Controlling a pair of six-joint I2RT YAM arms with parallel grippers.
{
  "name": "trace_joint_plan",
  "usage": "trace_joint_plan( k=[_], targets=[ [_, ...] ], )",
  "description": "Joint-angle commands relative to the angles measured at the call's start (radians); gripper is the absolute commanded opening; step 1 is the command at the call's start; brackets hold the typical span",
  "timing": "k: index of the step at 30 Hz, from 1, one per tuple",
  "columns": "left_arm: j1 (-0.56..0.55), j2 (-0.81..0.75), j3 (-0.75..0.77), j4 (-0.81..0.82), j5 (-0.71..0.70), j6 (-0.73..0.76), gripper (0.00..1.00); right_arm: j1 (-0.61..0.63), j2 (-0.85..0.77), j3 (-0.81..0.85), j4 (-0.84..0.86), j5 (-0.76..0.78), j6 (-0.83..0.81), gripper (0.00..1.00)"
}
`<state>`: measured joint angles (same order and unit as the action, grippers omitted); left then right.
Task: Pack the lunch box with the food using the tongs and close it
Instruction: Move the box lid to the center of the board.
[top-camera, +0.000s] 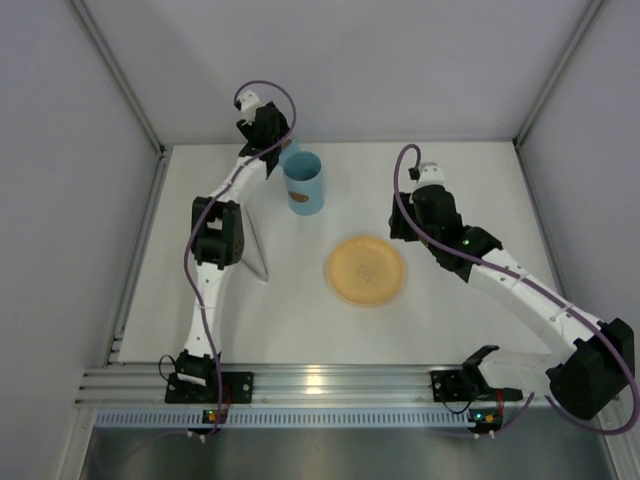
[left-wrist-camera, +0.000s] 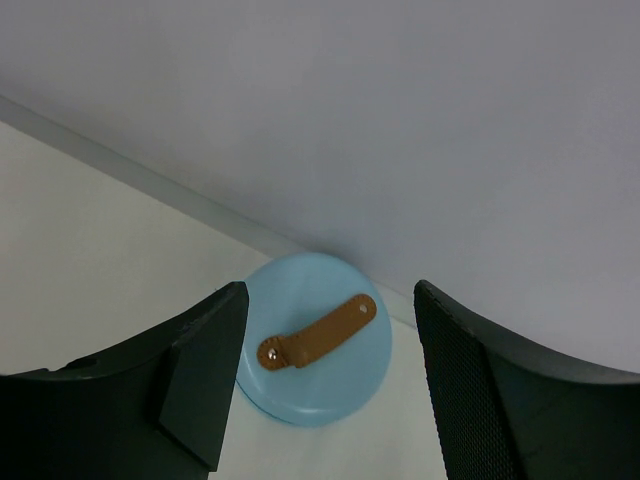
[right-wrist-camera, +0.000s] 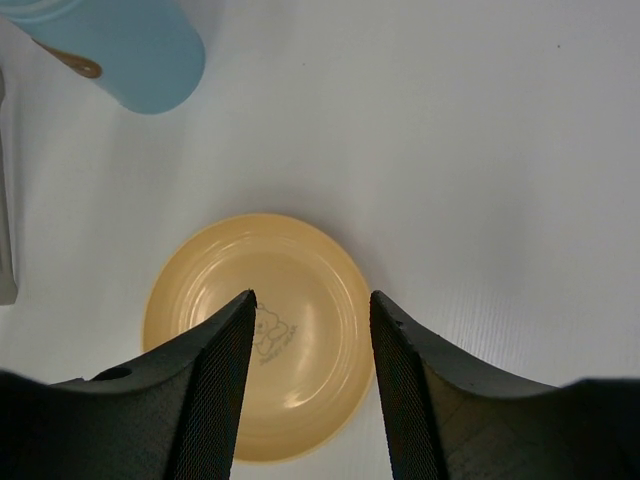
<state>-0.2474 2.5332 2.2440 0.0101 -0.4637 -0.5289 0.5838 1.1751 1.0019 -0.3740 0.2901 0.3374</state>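
Note:
The lunch box (top-camera: 304, 185), a light blue tub with a brown mark on its side, stands near the back wall; it also shows at the upper left of the right wrist view (right-wrist-camera: 135, 50). In the left wrist view a round light blue lid (left-wrist-camera: 330, 385) with a brown strap lies on the table behind it. My left gripper (top-camera: 272, 135) (left-wrist-camera: 330, 290) hovers open over that lid and touches nothing. The tongs (top-camera: 256, 240) lie on the table beside the left arm. My right gripper (top-camera: 400, 228) (right-wrist-camera: 312, 296) hangs open and empty above the plate. The food is out of view.
The yellow-orange plate (top-camera: 366, 270) (right-wrist-camera: 300, 400) sits at mid-table with nothing on it, a small bear print at its centre. A grey end of the tongs (right-wrist-camera: 8, 250) shows at the left edge of the right wrist view. White walls enclose three sides.

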Motion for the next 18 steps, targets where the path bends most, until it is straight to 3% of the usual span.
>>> trace_joint_plan(
  k=[1,18],
  targets=[
    [0.016,0.042,0.078,0.079,0.042,-0.039,0.72,-0.013,0.024,0.014,0.064,-0.008,0.006,0.49],
    [0.037,0.118,0.101,0.079,0.169,0.024,0.69,-0.015,0.072,-0.002,0.095,-0.037,0.026,0.48]
  ],
)
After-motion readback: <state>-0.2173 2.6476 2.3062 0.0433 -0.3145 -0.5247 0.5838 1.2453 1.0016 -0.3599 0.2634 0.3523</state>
